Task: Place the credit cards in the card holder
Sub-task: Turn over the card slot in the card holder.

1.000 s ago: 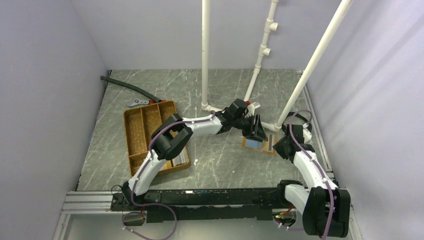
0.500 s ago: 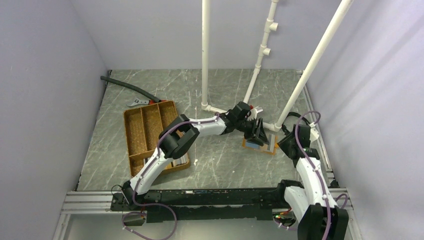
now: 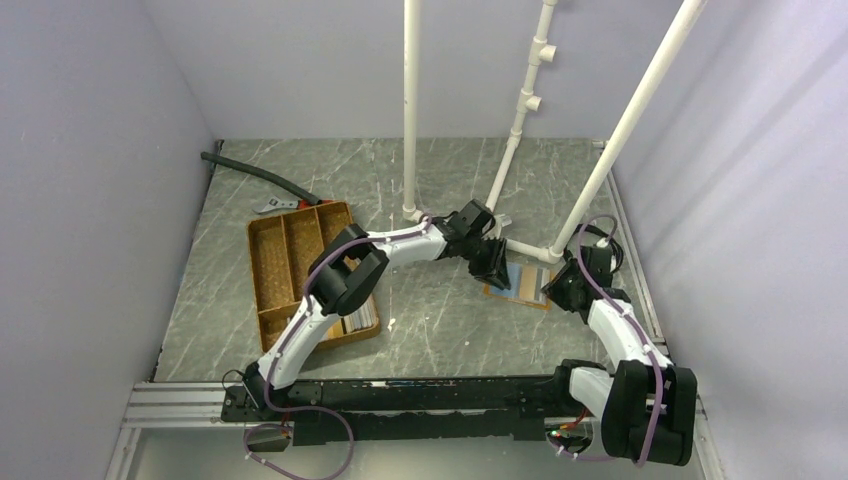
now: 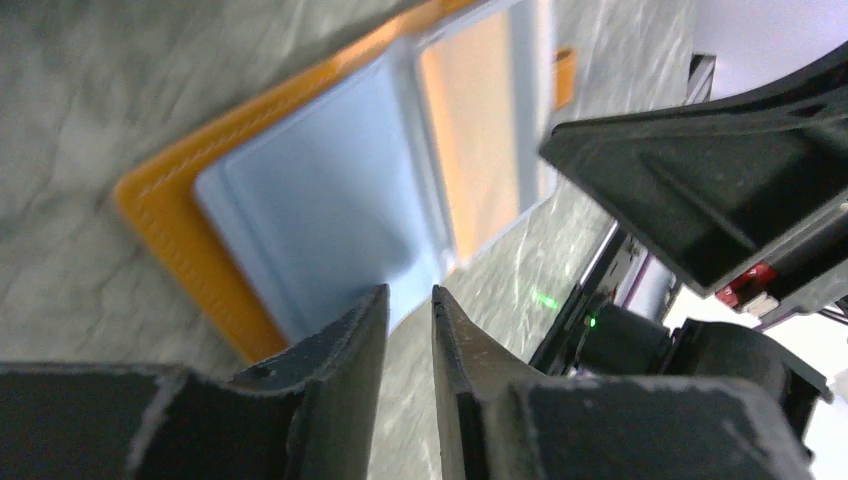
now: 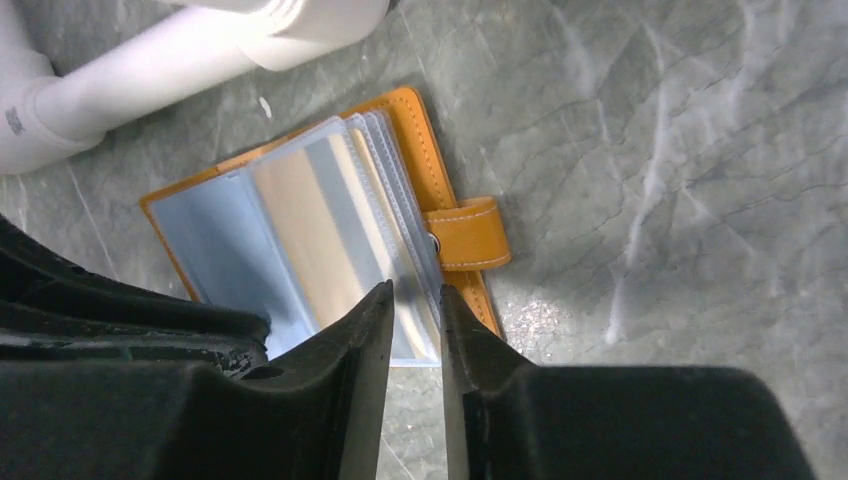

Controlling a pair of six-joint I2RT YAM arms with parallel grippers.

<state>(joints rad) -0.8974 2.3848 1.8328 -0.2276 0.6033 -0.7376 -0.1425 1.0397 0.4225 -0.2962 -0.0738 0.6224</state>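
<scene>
Left gripper [image 4: 410,298], slightly open and empty, is just above the card holder [image 4: 165,218], its blue credit card [image 4: 320,190] seated; right gripper [image 5: 415,295] likewise slightly open

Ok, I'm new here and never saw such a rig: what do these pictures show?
Two robot arms stand bolted at the near edge of a grey table. The wide picture is from a fixed camera above and behind them. The two close-ups are from cameras on the wrists, so the dark shapes at the bottom are that arm's own fingers. The left gripper and the right gripper meet at an open orange card holder with clear sleeves; a light blue card seems to sit in one. Both grippers' fingers are nearly together, and neither visibly holds anything. Farther left lie a brown divided tray and a black hose.
</scene>
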